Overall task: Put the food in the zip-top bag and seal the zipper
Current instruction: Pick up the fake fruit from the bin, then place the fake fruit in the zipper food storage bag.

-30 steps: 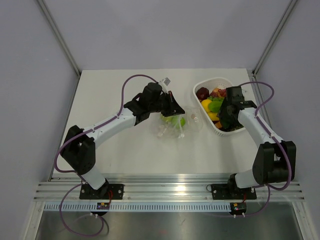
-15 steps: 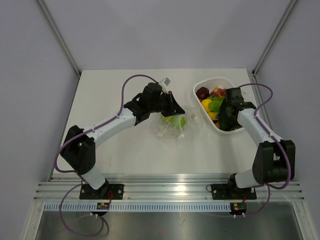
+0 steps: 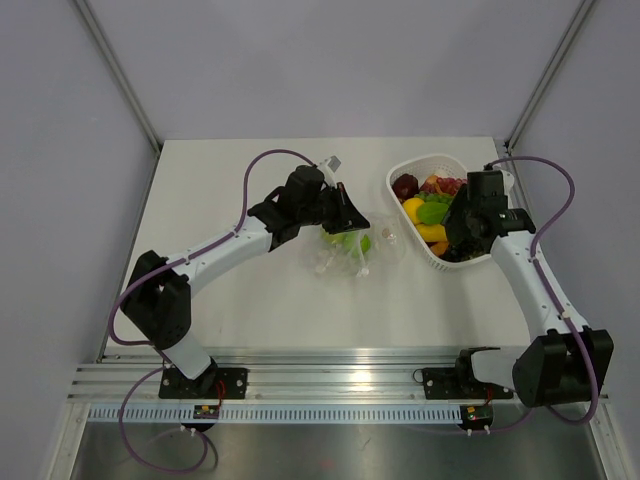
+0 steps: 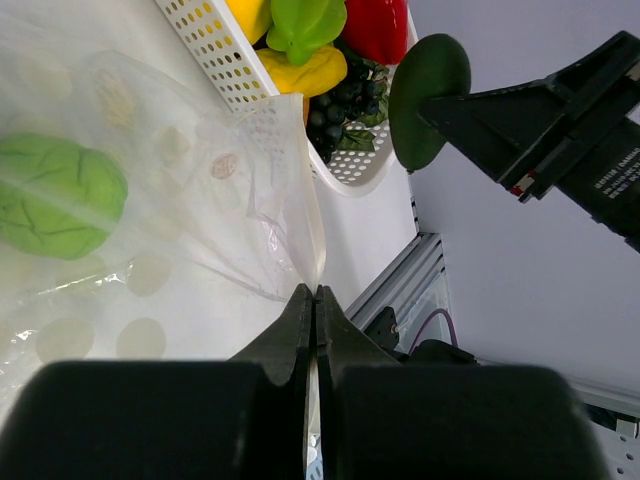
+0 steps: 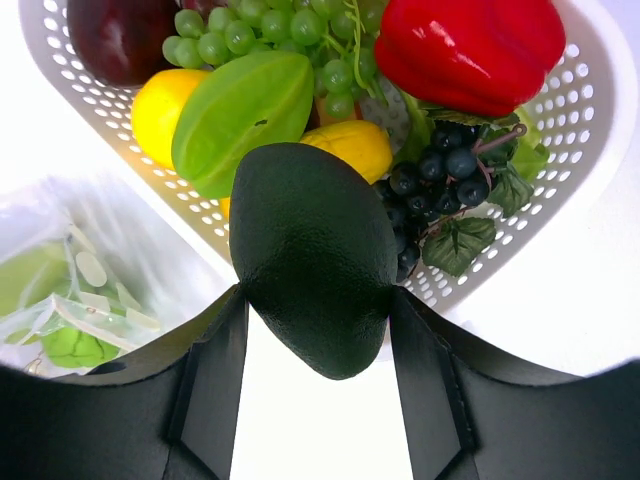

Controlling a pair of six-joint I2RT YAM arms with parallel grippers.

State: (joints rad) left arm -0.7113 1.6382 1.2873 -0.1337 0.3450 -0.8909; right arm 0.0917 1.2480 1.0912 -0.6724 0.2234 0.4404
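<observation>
On the white table [image 3: 230, 300], the white basket [image 3: 420, 160] sits to the right, and the zip-top bag [image 3: 345, 258] lies just beside it, toward the middle. That bag is thin, crinkly film, light, floppy and slippery. It will probably sag shut unless it is held at the mouth edge. The left gripper [image 4: 315, 298] is clamped there, jaws pressed flat on a fold of plastic.

The food is hard, glossy and rounded, so it could squirt out of a pinch and is best taken across its widest part. The right gripper [image 5: 317, 290] does so, closed on a dark green piece [image 5: 315, 230] held over the basket. A leafy green piece [image 4: 55, 195] lies inside the bag.

The top view partly hides the right grip under the wrist, while the wrist views show both plainly. The zipper may be the stiffer strip at the pinched fold, but I cannot make it out for certain.
</observation>
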